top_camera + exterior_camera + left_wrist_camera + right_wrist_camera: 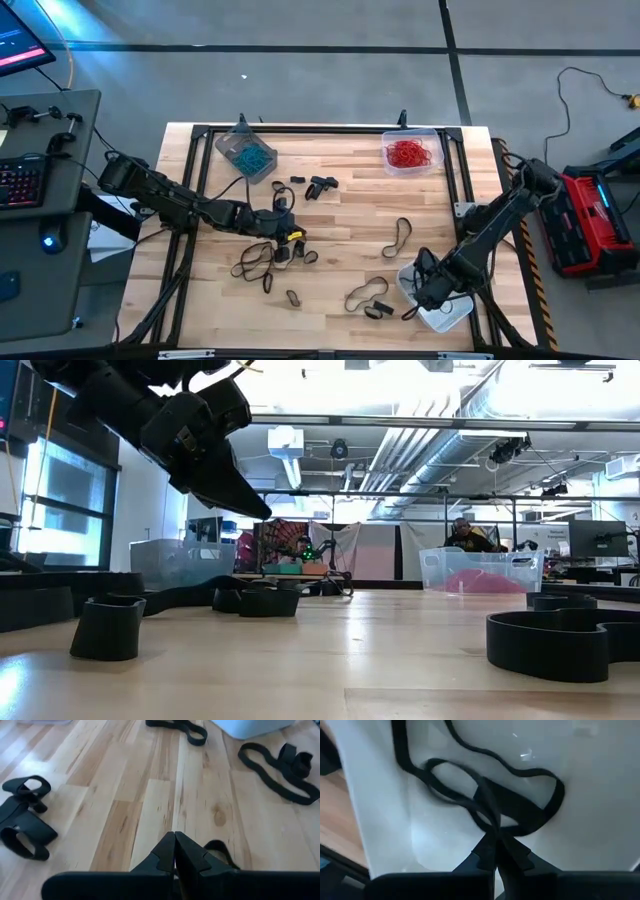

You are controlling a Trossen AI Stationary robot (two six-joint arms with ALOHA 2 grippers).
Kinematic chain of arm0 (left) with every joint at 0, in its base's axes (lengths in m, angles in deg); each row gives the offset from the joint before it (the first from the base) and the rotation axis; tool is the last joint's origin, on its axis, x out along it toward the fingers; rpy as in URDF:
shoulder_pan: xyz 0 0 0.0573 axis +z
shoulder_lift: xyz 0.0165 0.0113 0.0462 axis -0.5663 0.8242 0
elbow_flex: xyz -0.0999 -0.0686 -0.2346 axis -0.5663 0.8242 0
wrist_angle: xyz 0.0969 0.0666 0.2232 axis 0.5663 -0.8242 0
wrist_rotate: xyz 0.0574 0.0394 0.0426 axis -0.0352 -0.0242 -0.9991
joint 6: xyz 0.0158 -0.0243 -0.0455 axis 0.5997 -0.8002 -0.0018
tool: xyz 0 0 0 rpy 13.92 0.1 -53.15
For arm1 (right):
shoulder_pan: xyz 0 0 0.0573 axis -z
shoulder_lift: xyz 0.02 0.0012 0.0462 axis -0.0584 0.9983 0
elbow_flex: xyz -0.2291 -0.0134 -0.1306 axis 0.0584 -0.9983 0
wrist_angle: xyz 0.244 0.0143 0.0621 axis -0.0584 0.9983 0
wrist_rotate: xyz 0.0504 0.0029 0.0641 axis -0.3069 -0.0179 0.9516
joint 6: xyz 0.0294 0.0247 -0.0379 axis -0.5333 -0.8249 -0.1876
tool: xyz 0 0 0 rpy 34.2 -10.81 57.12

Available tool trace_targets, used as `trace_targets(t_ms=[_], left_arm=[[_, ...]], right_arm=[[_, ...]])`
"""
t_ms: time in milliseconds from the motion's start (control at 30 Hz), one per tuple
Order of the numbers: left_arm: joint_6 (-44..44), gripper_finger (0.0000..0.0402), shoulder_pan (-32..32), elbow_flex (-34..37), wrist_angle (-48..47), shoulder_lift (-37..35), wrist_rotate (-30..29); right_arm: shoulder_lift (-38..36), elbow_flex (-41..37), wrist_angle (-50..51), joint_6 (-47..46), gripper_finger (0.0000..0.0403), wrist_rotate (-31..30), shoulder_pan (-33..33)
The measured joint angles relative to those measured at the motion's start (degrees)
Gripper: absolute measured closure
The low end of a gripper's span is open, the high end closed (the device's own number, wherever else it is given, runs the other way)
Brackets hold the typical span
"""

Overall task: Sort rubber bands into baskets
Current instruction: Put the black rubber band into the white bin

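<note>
One black band (pixel 485 795) seemingly pinched by closed right fingers (pixel 496 851) (over whitish tub (pixel 380 810)).

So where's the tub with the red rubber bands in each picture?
High view: the tub of red bands sits at the table's far edge, right of centre.
Low view: it shows far back on the right, with pink-red inside.
Left wrist view: just its edge shows, at the top left corner.
Right wrist view: not in it.
Shared landmark: the tub of blue bands, far left in the high view, left in the low view.

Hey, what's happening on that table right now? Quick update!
Left gripper shut above wood. Right gripper shut on thin black rubber band inside whitish plastic basket. Nothing blocking.
</note>
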Motion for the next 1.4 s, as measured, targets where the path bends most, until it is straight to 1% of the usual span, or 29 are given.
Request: trace_targets(t_ms=[67,133,267,400,467,533,667,767,933,1067,1167,1233,1300,1400], left_arm=[[0.09,0.0399,0.0,0.0,-1.12,0.0,0.0],[0.06,0.0399,0.0,0.0,-2.7,0.0,0.0],[0.13,0.0389,-0.22,0.0,-5.47,0.0,-0.2],[0.49,0.0361,-0.97,0.0,-8.24,0.0,-1.4],[-0.53,0.0345,-1.25,0.0,-10.77,0.0,-3.1],[-2.32,0.0329,-1.31,0.0,-13.26,0.0,-3.58],[-5.71,0.0305,-1.27,0.0,-16.64,0.0,-2.12],[-6.47,0.0296,-1.27,0.0,-16.55,0.33,-0.07],[-6.58,0.0293,-1.27,0.0,-16.32,2.58,3.3],[-6.47,0.0293,-1.27,0.0,-16.27,5.34,3.58],[-6.57,0.0293,-1.27,-0.01,-16.07,6.79,2.67],[-6.99,0.0296,-1.3,-0.11,-15.92,7.28,2.32],[-7.08,0.0307,-1.31,-0.15,-15.91,7.5,2.14],[-6.31,0.034,-1.36,-0.15,-15.96,7.41,2.21]], right_arm=[[0.0,-0.26,-0.32,1.07,0.0396,-0.06,0.04],[0.02,0.11,0.31,2.11,0.038,-0.32,0.04],[0.0,3.73,3.78,3.49,0.0325,-1.58,0.04],[0.0,9.17,9.6,3.94,0.0273,-4.9,0.04],[0.0,11.98,12.54,3.94,0.0256,-7.05,0.02],[0.0,14.62,14.75,3.97,0.0246,-9.58,0.02],[0.0,18.23,16.61,6.2,0.0241,-13.44,0.04],[0.0,19.61,16.82,7.6,0.024,-15.48,0.04],[0.0,20.05,17.06,8.7,0.024,-18.04,0.06],[0.0,20.05,17.29,9.11,0.024,-18.97,0.06],[0.0,20.05,17.38,10.05,0.024,-20.19,0.06],[0.0,20.05,17.36,10.55,0.024,-20.81,0.14],[0.0,20.05,17.34,11.31,0.024,-21.36,0.27],[0.0,20.05,17.11,11.97,0.024,-23.0,0.28]])
